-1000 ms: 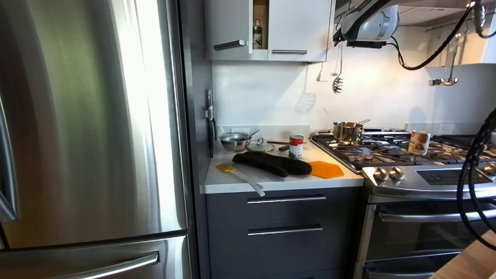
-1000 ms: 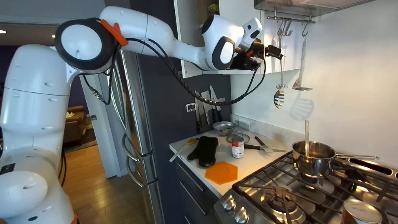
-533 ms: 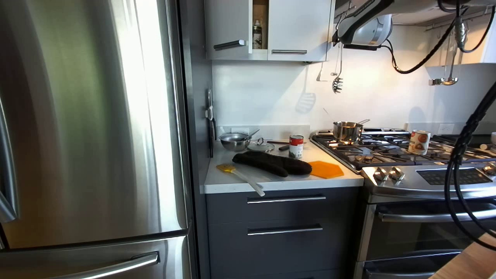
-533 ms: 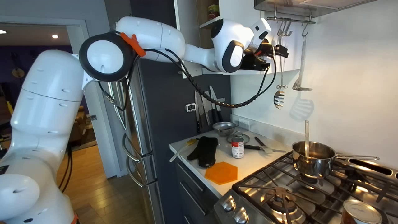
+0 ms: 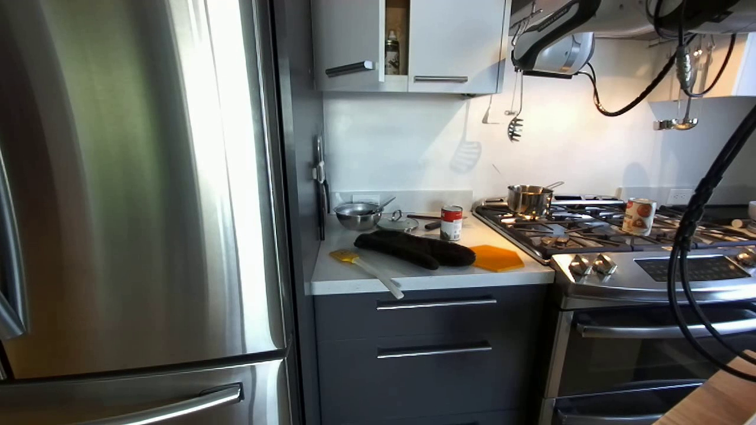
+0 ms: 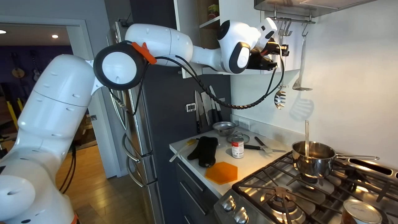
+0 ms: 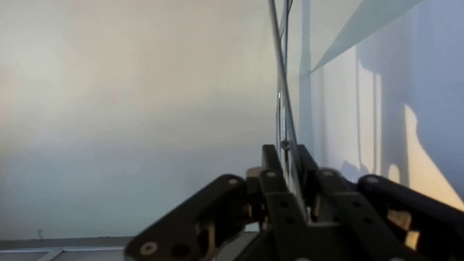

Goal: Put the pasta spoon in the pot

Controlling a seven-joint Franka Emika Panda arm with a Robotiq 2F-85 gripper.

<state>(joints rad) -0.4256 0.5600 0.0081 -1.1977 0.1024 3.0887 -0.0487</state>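
Farther toward the wall than half a second ago, my arm (image 6: pixel 206 57) stretches out high above the level of the pot (image 6: pixel 314 166). Under the pot is the stove (image 5: pixel 626 290), off to one side of it the desk (image 6: pixel 248 168), and high over it the rail (image 6: pixel 300 21). The pot itself stands open. Smaller than that is my pincer (image 7: pixel 288 156), well above the pot and off toward its desk side; its fingers (image 7: pixel 270 159) are drawn close together with a slim steel handle (image 7: pixel 286 94) between them, but whether they pinch it or only flank it I cannot tell. Smallest is the pasta spoon (image 6: pixel 279 99), hanging head down, higher than the pot and on that same side, its head a shade displaced since then. I judge it light, stiff and hard to harm, yet smooth, apt to slip or twist in a thin hold, so I would take it squarely on the handle, well above the head, and lift it free of the rail before carrying it to the pot. Its toothed head dangles below my pincer, and the handle between my fingers is, I believe, its own, though other slim handles hang just behind.
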